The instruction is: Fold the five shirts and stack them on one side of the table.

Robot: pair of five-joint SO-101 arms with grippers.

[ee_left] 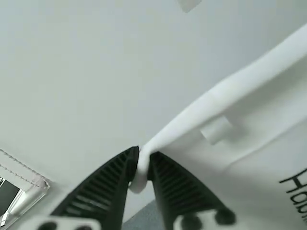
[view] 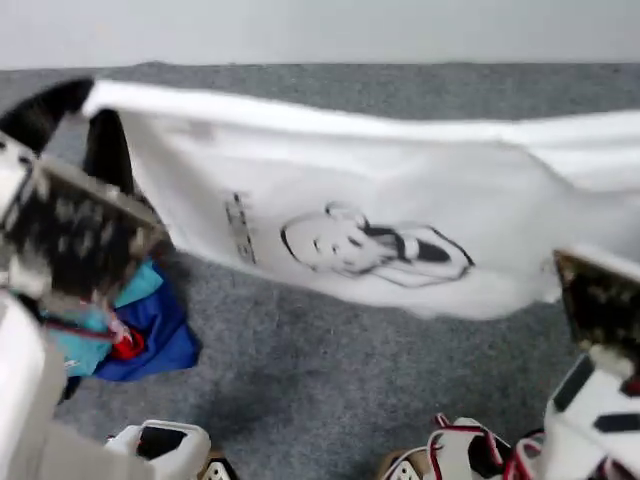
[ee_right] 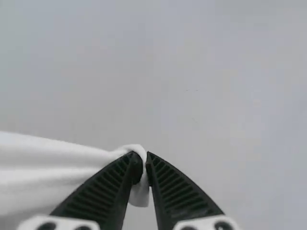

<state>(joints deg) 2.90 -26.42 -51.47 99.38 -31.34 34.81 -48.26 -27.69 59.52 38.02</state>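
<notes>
Grey carpet-like surface [view: 330, 380] all over the high view, with a strip of pale wall [view: 300, 30] across the top. In the lower left of the frame there's a pile of shirts [view: 140, 335], teal and blue with a bit of red, just bunched up, so those look unfolded to me.

Above that, at the upper left, the left claw [ee_left: 139, 163] is closed tight on one end of the white shirt [view: 400, 180], with a roll of the fabric's edge pinched right between the tips. The shirt hangs stretched across the whole middle of the frame, up off the surface, with the dark print [view: 370, 245] facing the camera. Over at the right end, the right claw [ee_right: 141, 167] is clamped on a bunched corner of the fabric the same way.

So I'd say it's the spread-it-out step on one of the five, with nothing folded or stacked that I can see. Next it needs both arms to come down together and lay the shirt flat on the open grey patch without letting it sag or twist, and keep it clear of the pile. Then the folding can start.
</notes>
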